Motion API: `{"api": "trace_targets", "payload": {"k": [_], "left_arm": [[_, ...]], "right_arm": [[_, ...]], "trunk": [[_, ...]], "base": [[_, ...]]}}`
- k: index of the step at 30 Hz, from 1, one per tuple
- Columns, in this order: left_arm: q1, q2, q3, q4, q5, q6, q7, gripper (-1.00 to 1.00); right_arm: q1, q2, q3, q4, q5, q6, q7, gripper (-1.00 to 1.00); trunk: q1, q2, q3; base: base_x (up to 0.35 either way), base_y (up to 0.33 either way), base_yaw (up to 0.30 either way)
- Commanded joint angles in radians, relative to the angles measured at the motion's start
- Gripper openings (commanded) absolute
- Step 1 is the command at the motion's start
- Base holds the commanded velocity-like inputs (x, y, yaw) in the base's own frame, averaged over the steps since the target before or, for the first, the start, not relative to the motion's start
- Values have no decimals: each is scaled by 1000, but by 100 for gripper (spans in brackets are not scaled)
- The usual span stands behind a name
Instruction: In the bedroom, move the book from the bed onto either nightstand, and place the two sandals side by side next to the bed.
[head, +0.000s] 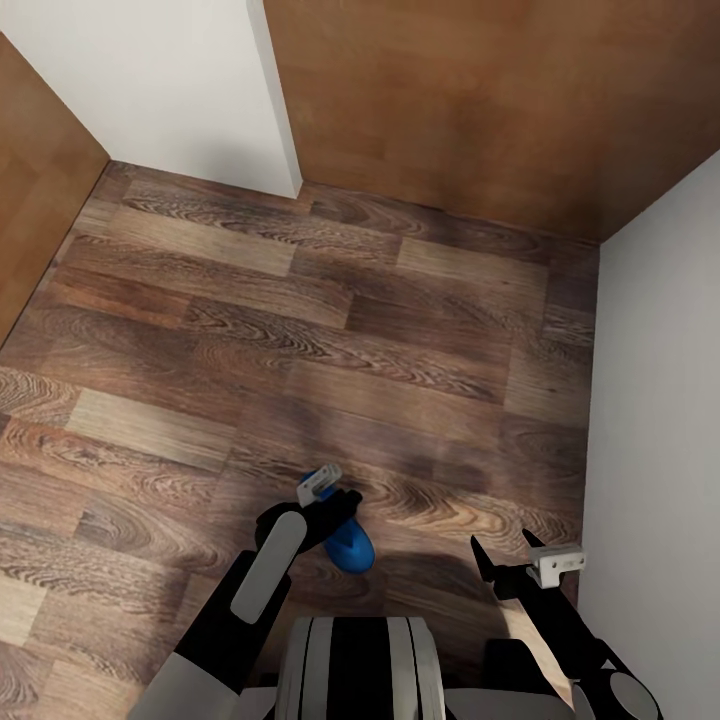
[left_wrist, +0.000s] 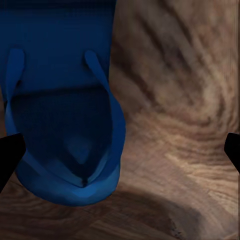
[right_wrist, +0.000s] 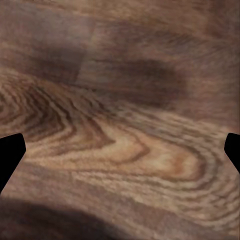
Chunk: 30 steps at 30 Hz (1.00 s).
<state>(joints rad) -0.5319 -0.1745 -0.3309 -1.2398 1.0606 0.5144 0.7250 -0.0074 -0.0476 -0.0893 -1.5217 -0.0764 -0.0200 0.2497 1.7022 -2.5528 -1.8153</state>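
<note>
Left tool (head: 335, 500) spread above blue sandal (head: 350, 545), lower centre | right tool (head: 510, 560) spread, empty | judgement: centre sandal between fingers before closing

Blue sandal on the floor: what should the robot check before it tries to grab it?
1. Left gripper open: ok, its fingertips sit far apart at the two edges of the left wrist view.
2. Blue sandal centred between those fingertips: not ok, it sits close to one fingertip, with bare floor towards the other.
3. Sandal lying flat, straps up: ok.
4. Left gripper low enough to close on the sandal: cannot tell.
5. Right gripper open and empty: ok, over bare floor.
6. Where the other sandal and the bed are: cannot tell.
</note>
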Motion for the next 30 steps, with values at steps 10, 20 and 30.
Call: {"api": "trace_targets", "payload": {"k": [10,20,30], "left_arm": [[0,0,-1,-1,7,1,7,100],[0,0,0,-21,4,-69,17,100],[0,0,1,-62,1,-89,22,100]], "right_arm": [[0,0,-1,0,-8,-1,6,100],[0,0,-1,1,-8,-1,6,100],[0,0,-1,2,-8,-1,6,100]], "trunk": [[0,0,0],[0,0,0],[0,0,0]], "base": [[4,1,0],[0,0,0],[0,0,0]]}}
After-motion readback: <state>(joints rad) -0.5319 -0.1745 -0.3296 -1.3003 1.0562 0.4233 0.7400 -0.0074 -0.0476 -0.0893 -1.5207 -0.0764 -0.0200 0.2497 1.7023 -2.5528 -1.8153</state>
